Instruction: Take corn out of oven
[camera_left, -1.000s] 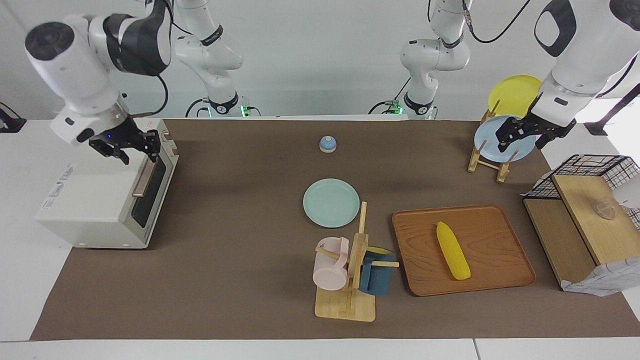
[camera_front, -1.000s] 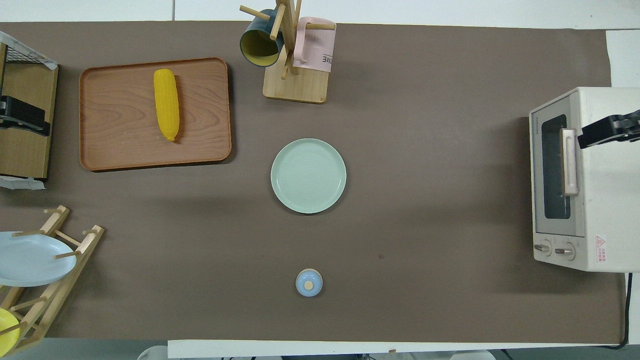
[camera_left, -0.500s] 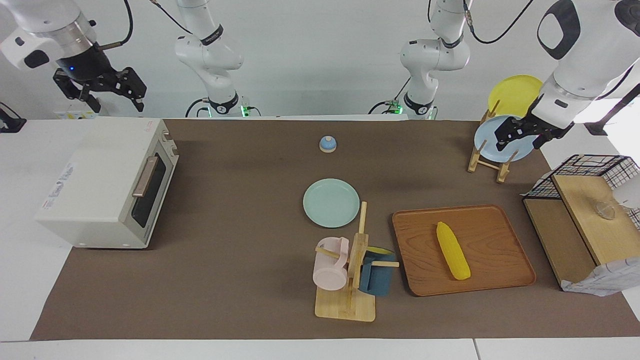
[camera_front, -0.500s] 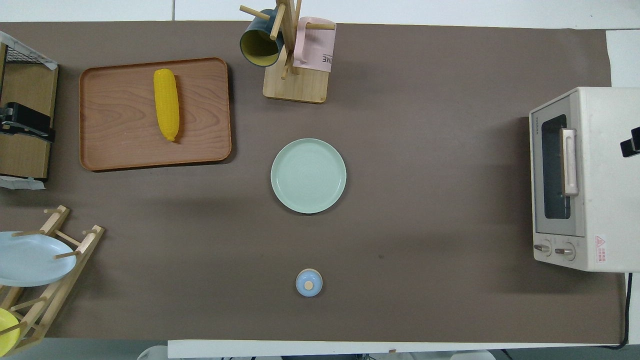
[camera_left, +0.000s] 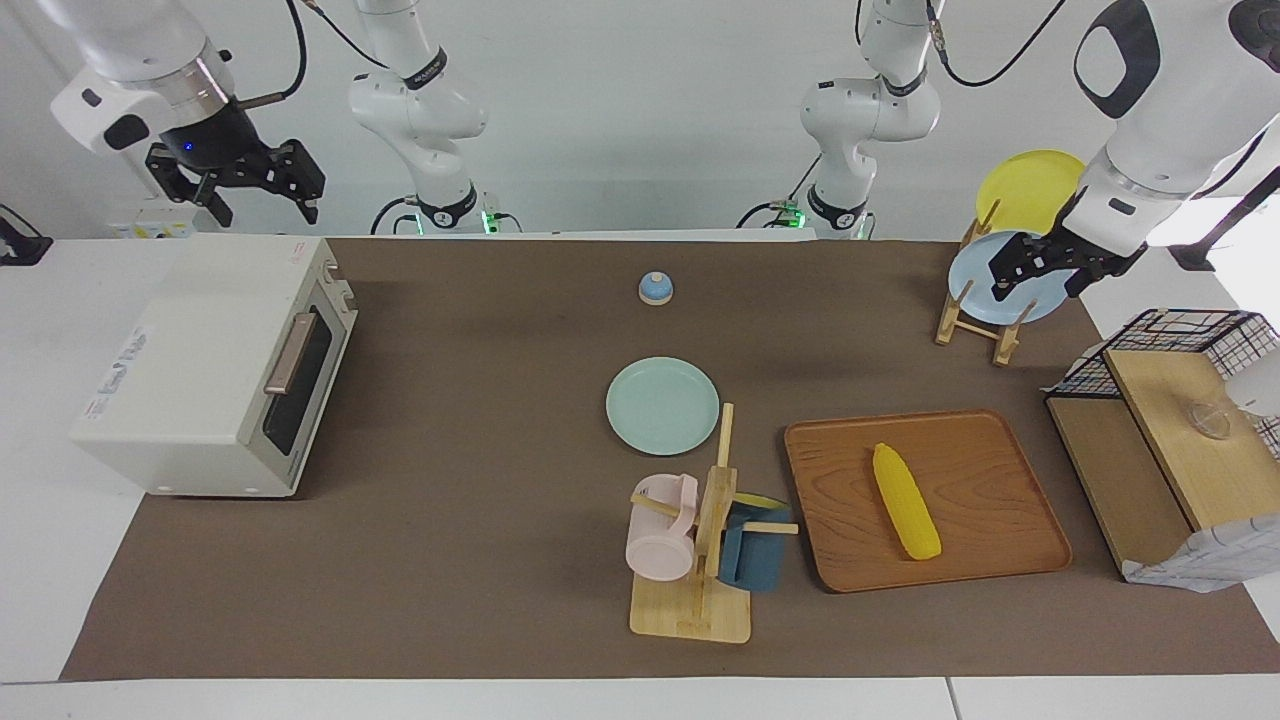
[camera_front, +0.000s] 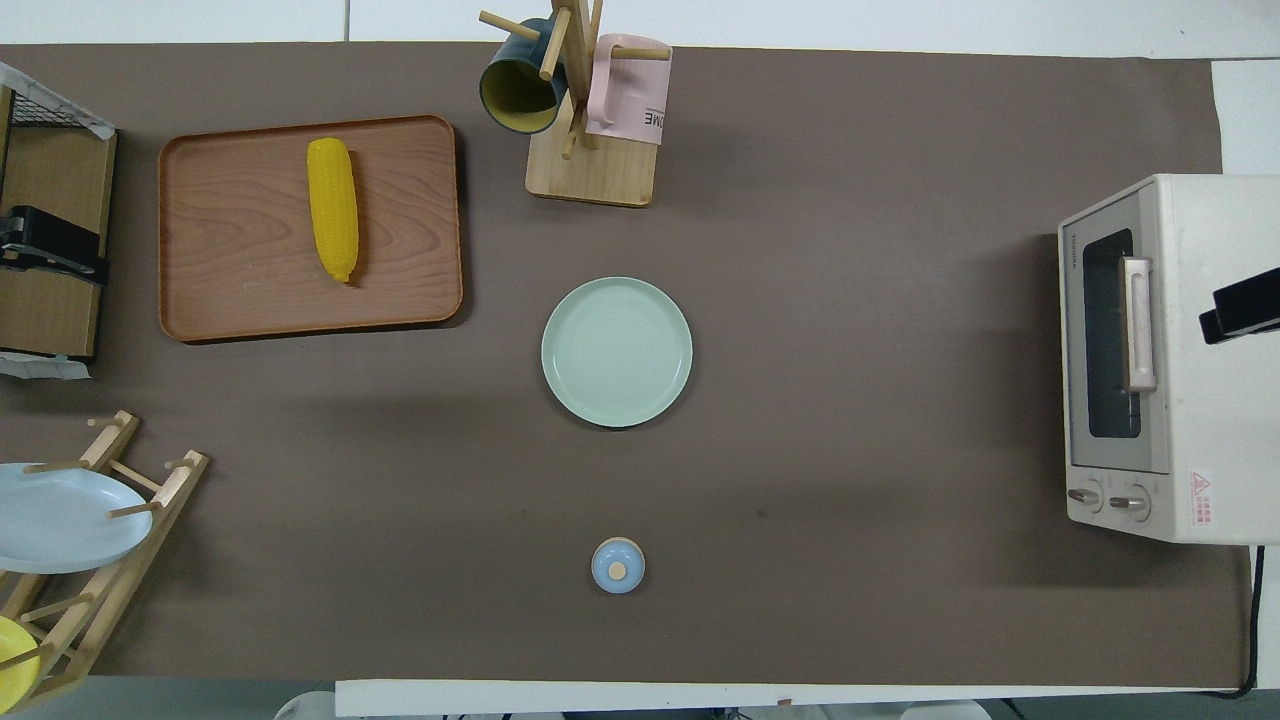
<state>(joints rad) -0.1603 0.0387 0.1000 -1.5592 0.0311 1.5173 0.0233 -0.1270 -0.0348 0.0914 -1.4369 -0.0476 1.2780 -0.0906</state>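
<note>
The yellow corn lies crosswise on the brown wooden tray, toward the left arm's end of the table. At the right arm's end stands the cream oven, its dark glass door shut and its tan handle free. My right gripper hangs open and empty in the air over the oven's top. Over the wooden shelf unit, beside the plate rack, my left gripper is open and holds nothing.
A pale green plate lies mid-table, with a small blue bell nearer the robots. A mug tree carries a pink and a blue mug. The plate rack holds a blue and a yellow plate. A wire basket tops the shelf unit.
The right gripper rose high above the oven, then drifted slightly back over its top. The left gripper barely moved. The corn stayed on the tray.
</note>
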